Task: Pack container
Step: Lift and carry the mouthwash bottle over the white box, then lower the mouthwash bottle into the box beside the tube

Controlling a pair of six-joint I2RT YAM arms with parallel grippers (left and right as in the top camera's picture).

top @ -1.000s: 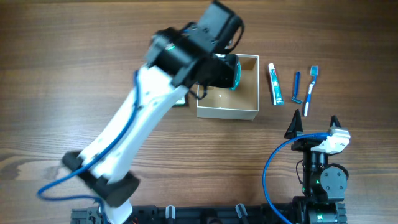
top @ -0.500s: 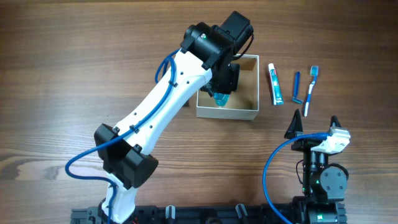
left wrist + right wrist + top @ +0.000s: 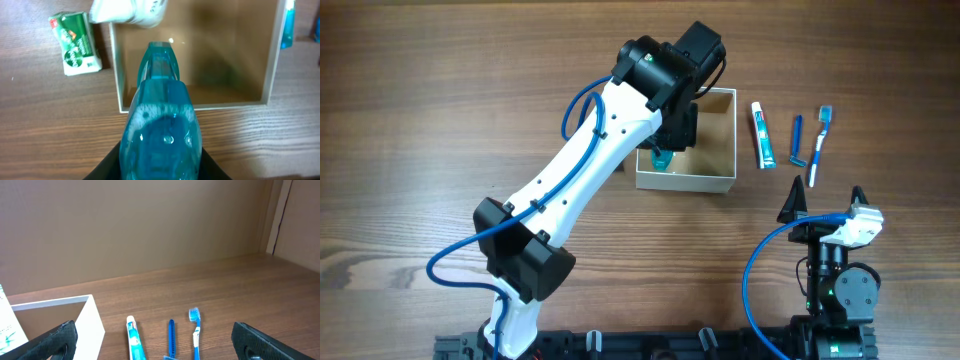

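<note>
The left pincer (image 3: 161,167) is clenched on a clear teal bottle (image 3: 161,125), jaws pressed to its two sides, and hangs it over the open white box (image 3: 686,183) in the middle of the table. From the pincer the box lies straight below and ahead. The bottle's long axis runs away from the jaws, its narrow end already past the near rim and aimed at the brown floor. It sits toward the box's near-left corner, close to the front and left walls, so I judge the free room lies to the right and the far side. A white item (image 3: 127,10) I can't identify takes the far-left corner. A green soap packet (image 3: 76,44) lies outside, just beside the left wall. The right pincer (image 3: 825,203) rests released, well apart near the table's front, with the toothpaste (image 3: 762,135), razor (image 3: 797,140) and toothbrush (image 3: 819,145) between it and the box.
</note>
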